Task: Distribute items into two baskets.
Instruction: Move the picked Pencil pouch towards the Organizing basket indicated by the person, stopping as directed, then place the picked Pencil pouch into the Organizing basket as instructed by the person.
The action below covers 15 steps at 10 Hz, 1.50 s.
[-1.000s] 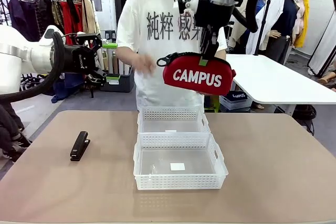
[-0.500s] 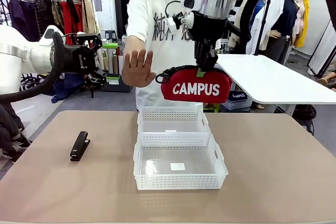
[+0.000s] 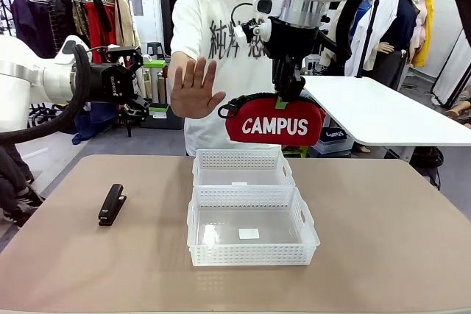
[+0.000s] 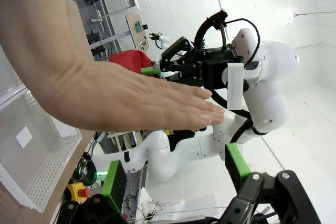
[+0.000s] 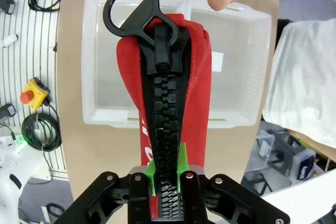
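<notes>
My right gripper [image 3: 282, 98] is shut on the zip edge of the red "CAMPUS" pouch [image 3: 274, 124], which hangs in the air above the far basket [image 3: 241, 158]. The near basket [image 3: 250, 254] touches it in front; both hold nothing. From the right wrist, the pouch [image 5: 170, 103] and its black zip hang over both baskets [image 5: 92, 56], clamped between the pads of the gripper [image 5: 167, 182]. The black stapler [image 3: 112, 204] lies on the table's left side. My left gripper [image 3: 138, 87] hovers at the far left, and in its own view it [image 4: 176, 177] is open.
The person stands behind the table with an open palm [image 3: 193, 87] raised just left of the pouch; that hand [image 4: 131, 100] crosses the left wrist view. A white table [image 3: 383, 112] stands at the back right. Bare tabletop [image 3: 383, 218] lies either side of the baskets.
My right gripper lowered the pouch a little and then held still. The person's hand lifted and opened into a flat palm beside the pouch. My left arm stayed put.
</notes>
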Motion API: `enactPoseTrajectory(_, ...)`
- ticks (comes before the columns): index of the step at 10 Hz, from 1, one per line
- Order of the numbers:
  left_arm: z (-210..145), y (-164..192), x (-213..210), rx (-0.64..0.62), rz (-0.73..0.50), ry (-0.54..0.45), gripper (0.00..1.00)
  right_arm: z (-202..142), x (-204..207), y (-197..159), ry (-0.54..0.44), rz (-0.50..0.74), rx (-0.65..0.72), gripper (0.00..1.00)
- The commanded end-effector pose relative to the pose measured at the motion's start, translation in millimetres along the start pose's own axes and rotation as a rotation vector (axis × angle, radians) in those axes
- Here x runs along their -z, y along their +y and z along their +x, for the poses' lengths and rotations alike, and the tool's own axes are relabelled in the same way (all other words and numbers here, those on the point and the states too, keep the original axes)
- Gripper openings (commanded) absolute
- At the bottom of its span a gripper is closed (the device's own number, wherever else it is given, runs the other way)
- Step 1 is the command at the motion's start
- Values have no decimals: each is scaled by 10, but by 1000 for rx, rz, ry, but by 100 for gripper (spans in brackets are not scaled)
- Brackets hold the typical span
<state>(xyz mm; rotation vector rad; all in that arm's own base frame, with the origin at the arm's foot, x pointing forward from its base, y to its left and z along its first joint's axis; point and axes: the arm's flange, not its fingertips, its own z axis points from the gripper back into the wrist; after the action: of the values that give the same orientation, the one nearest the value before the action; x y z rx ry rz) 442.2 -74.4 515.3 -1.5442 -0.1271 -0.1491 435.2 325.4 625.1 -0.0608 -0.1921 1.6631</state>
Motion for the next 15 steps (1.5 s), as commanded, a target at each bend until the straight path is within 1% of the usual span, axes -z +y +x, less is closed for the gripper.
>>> enactPoseTrajectory(1,-9,-25,-17,6,3,1,100,-1,-16,0,-1,-4,0,0)
enactPoseTrajectory(15,-9,-25,-17,6,3,1,100,-1,-16,0,-1,-4,0,0)
